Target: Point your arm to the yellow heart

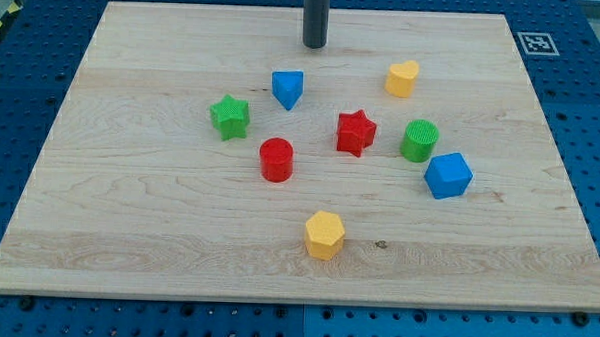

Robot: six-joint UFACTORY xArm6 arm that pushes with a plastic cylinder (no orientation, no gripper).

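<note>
The yellow heart [402, 79] lies on the wooden board toward the view's upper right. My tip [314, 45] is the lower end of a dark rod coming down from the view's top centre. It stands to the left of the yellow heart and a little above it in the view, apart from it by a clear gap. The blue triangular block [288, 89] lies just below and left of my tip, not touching it.
A green star [230, 117], red cylinder [276, 160], red star [355, 132], green cylinder [419, 141], blue cube [448, 176] and yellow hexagon [325, 235] lie spread over the board's middle. The board [108, 212] sits on a blue perforated table; a marker tag [538, 43] lies at upper right.
</note>
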